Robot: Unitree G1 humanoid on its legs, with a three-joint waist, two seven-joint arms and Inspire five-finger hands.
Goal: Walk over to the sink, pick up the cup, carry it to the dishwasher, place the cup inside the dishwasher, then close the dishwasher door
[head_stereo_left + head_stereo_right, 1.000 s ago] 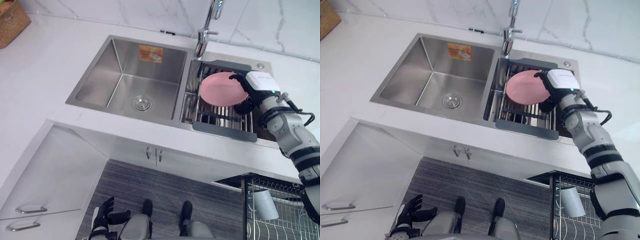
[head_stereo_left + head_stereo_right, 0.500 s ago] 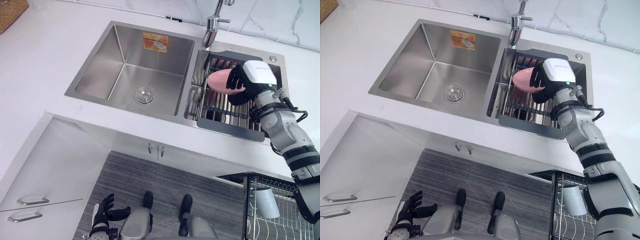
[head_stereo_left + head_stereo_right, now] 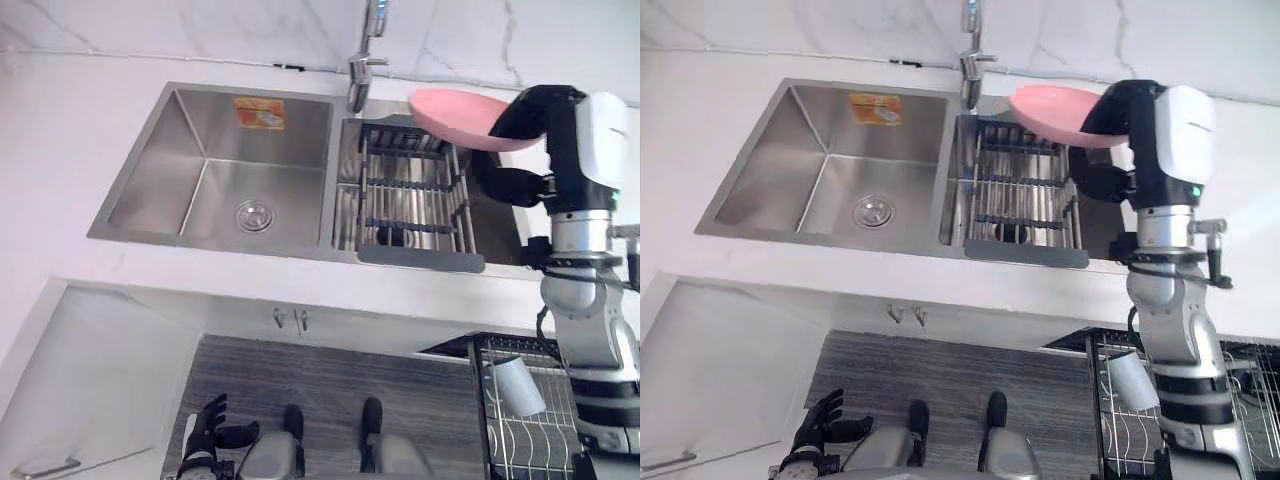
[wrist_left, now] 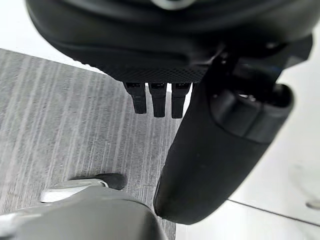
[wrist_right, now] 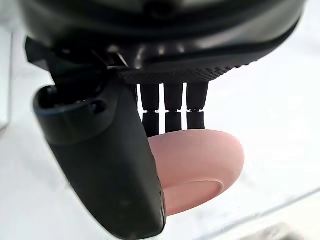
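- Two hands share this moment unevenly: the left hand (image 3: 208, 440) hangs low by the floor, fingers loose and straight, holding nothing.
- Next comes the sink (image 3: 150, 170), its left basin bare down to the drain, with the faucet (image 3: 360, 65) at the back edge between the two basins.
- A wire rack (image 3: 410, 200) fills the right basin. Above its back right corner the pink dish (image 3: 450, 112) is in the air, nearly level and clear of the wires. It looks like a shallow dish rather than a cup.
- The right hand (image 3: 535, 110) is clamped on the dish's right rim.
- The step in hand is likely the carry. Keep the pinch firm and the dish level, and swing it wide of the counter's front edge toward the dishwasher basket (image 3: 478, 400), where a white cup (image 3: 520, 383) lies by the left edge.
- The right wrist view gives the pinch itself: fingers (image 5: 166, 120) on one face, thumb across the other, foot ring showing. The eye views give the route and the obstacles.
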